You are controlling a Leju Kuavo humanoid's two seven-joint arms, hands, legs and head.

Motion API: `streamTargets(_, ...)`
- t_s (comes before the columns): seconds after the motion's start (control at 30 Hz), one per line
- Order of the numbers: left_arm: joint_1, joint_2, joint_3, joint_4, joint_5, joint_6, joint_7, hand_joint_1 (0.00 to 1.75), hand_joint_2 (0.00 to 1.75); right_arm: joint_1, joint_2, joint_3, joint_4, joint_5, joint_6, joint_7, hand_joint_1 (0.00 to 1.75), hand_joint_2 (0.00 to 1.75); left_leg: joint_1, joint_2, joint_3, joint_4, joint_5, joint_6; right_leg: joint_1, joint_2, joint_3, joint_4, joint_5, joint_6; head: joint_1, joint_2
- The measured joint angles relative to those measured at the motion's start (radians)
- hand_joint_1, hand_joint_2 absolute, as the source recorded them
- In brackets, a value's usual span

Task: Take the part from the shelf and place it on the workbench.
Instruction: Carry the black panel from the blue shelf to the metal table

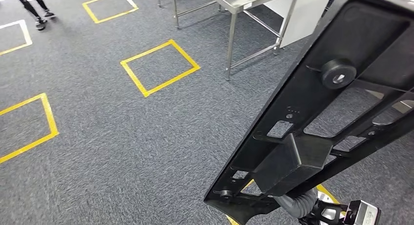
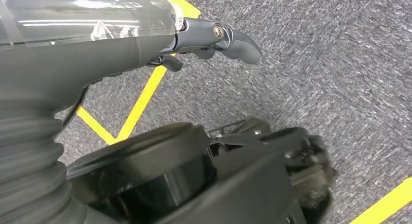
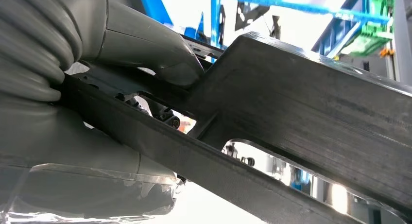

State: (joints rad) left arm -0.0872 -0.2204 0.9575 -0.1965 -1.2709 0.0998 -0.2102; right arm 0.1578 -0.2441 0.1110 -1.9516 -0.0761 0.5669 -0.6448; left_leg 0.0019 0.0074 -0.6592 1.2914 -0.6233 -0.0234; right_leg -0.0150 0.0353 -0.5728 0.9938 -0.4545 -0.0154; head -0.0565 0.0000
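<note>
Head view first: the part [image 1: 337, 93], a long black moulded frame with cut-out windows, a round boss and a boxy block, juts up and away from the robot's right side, carried over the grey carpet [image 1: 122, 137]. Its near end sits down by the right hand [image 1: 312, 205], of which little more than the ribbed wrist shows. Beyond the part's far end stands a steel table [image 1: 234, 5], probably the tabletop it is bound for, and well away from the part a person's legs [image 1: 31, 8] stand among yellow floor squares [image 1: 160, 68]. The frame looks stiff and fairly light for its length, but held at one end it will lever hard on the grip, even with the hand right beside the block.

Left wrist view: the left hand [image 2: 214, 42] hangs over the carpet, fingers [image 2: 240, 44] loosely curled with nothing in them, nowhere near the part.

Right wrist view: the right hand's thumb [image 3: 145, 49] presses on one side of the part's rail and the fingers [image 3: 87, 185] wrap beneath, clamping it firmly. The plastic looks matte, not slippery.

No brand, label or readable writing shows on the part.
</note>
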Motion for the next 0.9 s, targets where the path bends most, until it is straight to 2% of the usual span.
streamTargets(0.03, 0.000, 0.000, 0.000, 0.000, 0.000, -0.001, 0.000, 0.00, 1.75, 0.001, 0.000, 0.000, 0.000, 0.000, -0.001, 0.000, 1.75, 1.75, 0.000, -0.002, 0.006, -0.022, 0.026, 0.003, 0.001, 0.013, 0.001, 0.001, 0.000, 0.000, 0.000, 0.000)
streamTargets(0.07, -0.001, 0.000, 0.000, 0.000, 0.000, -0.001, 0.000, 0.00, 1.75, 0.001, 0.000, 0.000, 0.000, 0.000, -0.002, 0.000, 1.75, 1.75, 0.000, -0.010, 0.029, -0.081, 0.065, 0.006, 0.001, 0.027, 0.003, 0.002, -0.001, 0.001, 0.000, 0.000)
streamTargets(0.1, -0.001, 0.000, 0.000, 0.000, 0.000, -0.002, 0.000, 0.00, 1.75, 0.001, 0.000, 0.000, 0.000, 0.001, -0.003, 0.000, 1.75, 1.75, 0.000, -0.028, 0.061, -0.157, 0.105, 0.011, 0.000, 0.039, 0.004, 0.002, -0.001, 0.002, 0.000, 0.000)
streamTargets(0.13, -0.002, 0.000, 0.000, 0.000, 0.000, -0.003, 0.000, 0.00, 1.75, 0.001, 0.000, 0.000, 0.000, 0.001, -0.004, 0.000, 1.75, 1.75, 0.001, -0.048, 0.091, -0.226, 0.133, 0.015, 0.001, 0.050, 0.004, 0.004, -0.001, 0.004, 0.000, 0.000)
streamTargets(0.17, -0.002, 0.001, 0.000, 0.000, 0.000, -0.003, 0.000, 0.00, 1.75, 0.001, 0.000, 0.000, 0.000, 0.002, -0.005, 0.000, 1.75, 1.75, 0.001, -0.064, 0.110, -0.272, 0.147, 0.019, 0.001, 0.061, 0.002, 0.005, -0.001, 0.009, 0.000, 0.000)
streamTargets(0.2, -0.003, 0.001, 0.000, 0.000, 0.000, -0.004, 0.000, 0.00, 1.75, 0.002, 0.000, 0.000, 0.000, 0.003, -0.006, 0.000, 1.75, 1.75, 0.001, -0.073, 0.119, -0.294, 0.149, 0.023, 0.001, 0.071, -0.001, 0.006, 0.000, 0.015, 0.000, 0.000)
streamTargets(0.27, -0.005, 0.000, 0.000, 0.000, 0.000, -0.004, -0.001, 0.00, 1.75, 0.005, 0.001, 0.000, 0.000, 0.004, -0.006, 0.000, 1.75, 1.75, 0.000, -0.059, 0.123, -0.300, 0.149, 0.033, -0.001, 0.087, -0.007, 0.004, 0.003, 0.028, 0.000, 0.000)
streamTargets(0.3, -0.007, 0.000, 0.000, 0.000, 0.000, -0.004, -0.001, 0.00, 1.75, 0.006, 0.002, 0.000, 0.000, 0.004, -0.006, -0.001, 1.75, 1.75, 0.002, -0.049, 0.125, -0.305, 0.153, 0.040, -0.001, 0.076, -0.010, 0.009, -0.001, 0.033, 0.000, 0.000)
streamTargets(0.33, -0.008, 0.000, 0.000, 0.000, 0.000, -0.004, -0.002, 0.00, 1.75, 0.006, 0.002, 0.000, -0.001, 0.004, -0.006, -0.001, 1.75, 1.75, 0.003, -0.038, 0.127, -0.311, 0.156, 0.046, 0.000, 0.053, -0.019, 0.027, -0.014, 0.038, 0.000, 0.000)
streamTargets(0.37, -0.009, -0.001, 0.000, 0.000, 0.000, -0.004, -0.002, 0.00, 1.75, 0.004, 0.003, -0.001, -0.001, 0.004, -0.005, -0.001, 1.75, 1.75, 0.004, -0.026, 0.129, -0.316, 0.159, 0.052, 0.001, 0.023, -0.037, 0.067, -0.039, 0.041, 0.000, 0.000)
streamTargets(0.4, -0.008, 0.000, 0.000, 0.000, 0.000, -0.004, -0.002, 0.00, 1.75, 0.003, 0.003, -0.001, -0.001, 0.005, -0.005, -0.001, 1.75, 1.75, 0.003, -0.014, 0.129, -0.318, 0.159, 0.055, 0.000, -0.006, -0.066, 0.129, -0.074, 0.045, 0.000, 0.000)
streamTargets(0.43, -0.007, 0.000, 0.000, 0.000, 0.000, -0.004, -0.002, 0.00, 1.75, 0.002, 0.004, -0.001, 0.000, 0.005, -0.004, -0.001, 1.75, 1.75, 0.001, -0.001, 0.128, -0.317, 0.158, 0.058, -0.002, -0.022, -0.101, 0.200, -0.108, 0.049, 0.000, 0.000)
streamTargets(0.47, -0.005, 0.000, 0.000, 0.000, 0.000, -0.004, -0.002, 0.00, 1.75, 0.002, 0.004, -0.001, 0.000, 0.006, -0.003, -0.001, 1.75, 1.75, -0.001, 0.012, 0.128, -0.317, 0.157, 0.058, -0.005, -0.027, -0.130, 0.261, -0.131, 0.053, 0.000, 0.000)
streamTargets(0.5, -0.005, 0.000, 0.000, 0.000, 0.000, -0.004, -0.002, 0.00, 1.75, 0.003, 0.004, -0.001, 0.000, 0.006, -0.003, -0.001, 1.75, 1.75, -0.002, 0.025, 0.127, -0.316, 0.155, 0.058, -0.007, -0.030, -0.145, 0.293, -0.135, 0.056, 0.000, 0.000)
streamTargets(0.53, -0.005, 0.000, 0.000, 0.000, 0.000, -0.004, -0.002, 0.00, 1.75, 0.003, 0.005, -0.001, 0.001, 0.006, -0.003, -0.001, 1.75, 1.75, -0.003, 0.036, 0.128, -0.315, 0.153, 0.057, -0.008, -0.033, -0.139, 0.283, -0.120, 0.058, 0.000, 0.000)
streamTargets(0.57, -0.006, 0.000, 0.000, 0.000, 0.001, -0.004, -0.002, 0.00, 1.75, 0.003, 0.005, -0.001, 0.001, 0.006, -0.002, -0.001, 1.75, 1.75, -0.003, 0.047, 0.130, -0.313, 0.150, 0.055, -0.008, -0.039, -0.110, 0.231, -0.089, 0.058, 0.000, 0.000)
streamTargets(0.63, -0.007, 0.000, 0.000, 0.000, 0.001, -0.004, -0.002, 0.00, 1.75, 0.001, 0.005, -0.001, 0.001, 0.006, -0.001, -0.001, 1.75, 1.75, -0.005, 0.066, 0.136, -0.309, 0.142, 0.047, -0.005, -0.075, -0.031, 0.084, -0.029, 0.052, 0.000, 0.000)
streamTargets(0.67, -0.008, 0.000, 0.000, 0.000, 0.001, -0.004, -0.002, 0.00, 1.75, 0.000, 0.005, -0.001, 0.001, 0.006, 0.001, -0.001, 1.75, 1.75, -0.007, 0.074, 0.139, -0.307, 0.138, 0.043, -0.001, -0.089, -0.004, 0.033, -0.014, 0.046, 0.000, 0.000)
streamTargets(0.7, -0.008, 0.000, 0.000, 0.000, 0.002, -0.004, -0.002, 0.00, 1.75, 0.000, 0.005, -0.001, 0.001, 0.006, 0.002, -0.001, 1.75, 1.75, -0.009, 0.081, 0.142, -0.306, 0.135, 0.037, 0.002, -0.097, 0.008, 0.010, -0.011, 0.041, 0.000, 0.000)
streamTargets(0.77, -0.010, 0.000, 0.000, 0.000, 0.002, -0.004, -0.002, 0.00, 1.75, 0.000, 0.005, -0.001, 0.001, 0.006, 0.004, -0.002, 1.75, 1.75, -0.010, 0.097, 0.147, -0.307, 0.132, 0.027, 0.006, -0.081, 0.006, 0.006, -0.012, 0.031, 0.000, 0.000)
streamTargets(0.8, -0.012, 0.000, 0.000, 0.000, 0.002, -0.004, -0.003, 0.00, 1.75, 0.000, 0.005, -0.001, 0.001, 0.006, 0.004, -0.002, 1.75, 1.75, -0.008, 0.093, 0.149, -0.304, 0.126, 0.021, 0.004, -0.072, 0.007, 0.003, -0.010, 0.025, 0.000, 0.000)
streamTargets(0.83, -0.013, 0.000, 0.000, 0.000, 0.002, -0.004, -0.003, 0.00, 1.75, -0.001, 0.005, -0.001, 0.001, 0.006, 0.004, -0.002, 1.75, 1.75, -0.006, 0.076, 0.144, -0.288, 0.113, 0.015, 0.002, -0.062, 0.008, -0.001, -0.008, 0.020, 0.000, 0.000)
streamTargets(0.9, -0.013, 0.000, 0.000, 0.000, 0.002, -0.004, -0.004, 0.00, 1.75, -0.004, 0.005, -0.001, 0.001, 0.006, 0.004, -0.002, 1.75, 1.75, -0.001, 0.025, 0.104, -0.195, 0.059, 0.005, -0.004, -0.043, 0.011, -0.006, -0.005, 0.011, 0.000, 0.000)
